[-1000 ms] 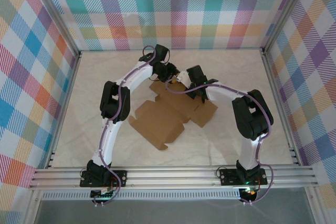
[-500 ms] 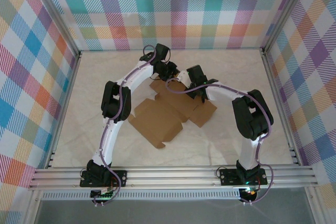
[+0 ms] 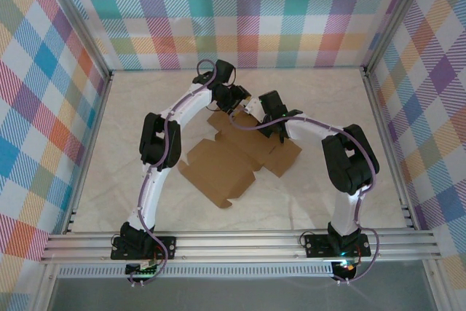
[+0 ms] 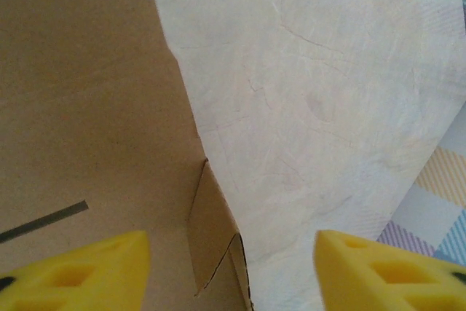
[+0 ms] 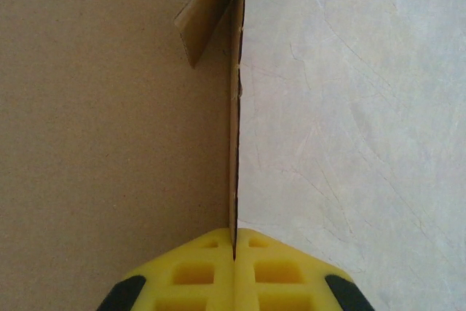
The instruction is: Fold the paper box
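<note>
The paper box (image 3: 218,169) is a flat brown cardboard sheet with flaps, lying mid-table with its far edge raised. My left gripper (image 3: 234,98) hovers at that far edge. In the left wrist view its yellow fingertips (image 4: 80,271) stand wide apart and open, and the box's panel (image 4: 87,107) and a small tab (image 4: 211,231) lie between them, untouched. My right gripper (image 3: 253,109) is just right of the left one. In the right wrist view it (image 5: 234,253) is shut on the thin upright edge of a cardboard flap (image 5: 235,107).
The pale marbled tabletop (image 3: 328,100) extends to the right of the sheet and behind it. Plaid walls with aluminium posts (image 3: 382,100) enclose the cell. A rail (image 3: 240,242) runs along the front by the arm bases.
My left gripper has opened and released the cardboard edge. The right gripper stays clamped on the flap, and the sheet has barely shifted.
</note>
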Tool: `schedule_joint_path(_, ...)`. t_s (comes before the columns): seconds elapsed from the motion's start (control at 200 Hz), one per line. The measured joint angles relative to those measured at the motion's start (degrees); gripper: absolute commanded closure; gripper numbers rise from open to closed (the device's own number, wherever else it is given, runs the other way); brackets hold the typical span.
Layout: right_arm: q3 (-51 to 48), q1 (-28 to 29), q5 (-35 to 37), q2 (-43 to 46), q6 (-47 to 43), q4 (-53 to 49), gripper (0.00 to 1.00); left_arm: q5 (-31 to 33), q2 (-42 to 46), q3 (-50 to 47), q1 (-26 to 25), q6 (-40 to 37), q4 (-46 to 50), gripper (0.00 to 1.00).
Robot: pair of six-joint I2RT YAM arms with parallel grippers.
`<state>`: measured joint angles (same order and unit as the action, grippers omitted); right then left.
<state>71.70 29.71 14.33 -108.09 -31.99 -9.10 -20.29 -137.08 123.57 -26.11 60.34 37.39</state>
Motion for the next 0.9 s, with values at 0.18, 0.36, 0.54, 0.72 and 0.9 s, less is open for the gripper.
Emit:
schedule_joint_path(0.18, 0.0, 0.0, -0.02, 0.0, 0.02, -0.02, 1.0, -0.7, 0.0, 0.0, 0.0, 1.14, -0.2, 0.46)
schedule_joint_path(0.36, 0.09, 0.0, -0.24, 0.0, 0.07, -0.59, 1.0, -3.37, -0.35, 0.42, 0.0, 3.28, -1.51, 0.54)
schedule_joint_path(0.54, 0.33, 0.0, -0.26, 0.0, 0.07, -1.46, 1.0, -4.26, -1.44, 1.22, -0.02, 4.42, -1.62, 0.54)
schedule_joint_path(0.72, 0.68, 0.0, -0.31, 0.0, 0.04, -1.64, 1.0, -4.26, -2.29, 1.27, -0.02, 4.87, -1.46, 0.76)
schedule_joint_path(0.9, 1.05, -0.02, 0.0, 0.0, 0.04, -1.6, 1.0, -4.31, -2.71, 2.27, -0.02, 4.76, -1.11, 0.9)
